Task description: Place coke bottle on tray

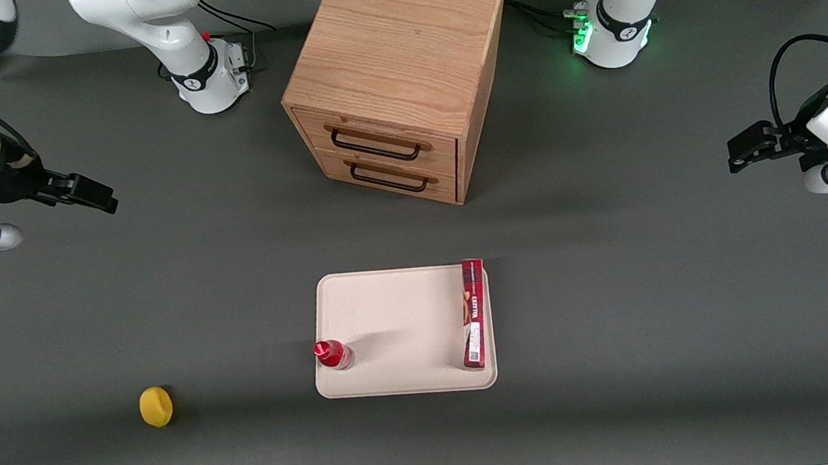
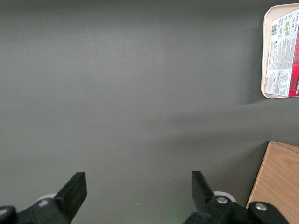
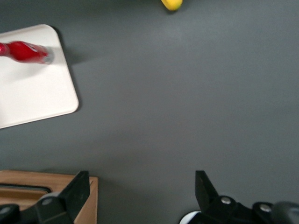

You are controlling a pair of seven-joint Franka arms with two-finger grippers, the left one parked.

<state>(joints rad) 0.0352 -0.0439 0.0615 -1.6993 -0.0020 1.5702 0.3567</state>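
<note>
The small red coke bottle point(image 1: 332, 354) stands upright on the cream tray point(image 1: 399, 316), in the tray's corner nearest the front camera on the working arm's side. The right wrist view shows the bottle point(image 3: 25, 51) on the tray point(image 3: 37, 93) too. My right gripper point(image 1: 97, 196) is open and empty. It hangs above the table toward the working arm's end, well apart from the tray and bottle. In the right wrist view the gripper point(image 3: 140, 179) has only bare table between its fingers.
A long red box point(image 1: 473, 313) lies on the tray along its edge toward the parked arm. A yellow lemon-like object point(image 1: 156, 406) sits on the table toward the working arm's end. A wooden two-drawer cabinet point(image 1: 400, 76) stands farther from the front camera than the tray.
</note>
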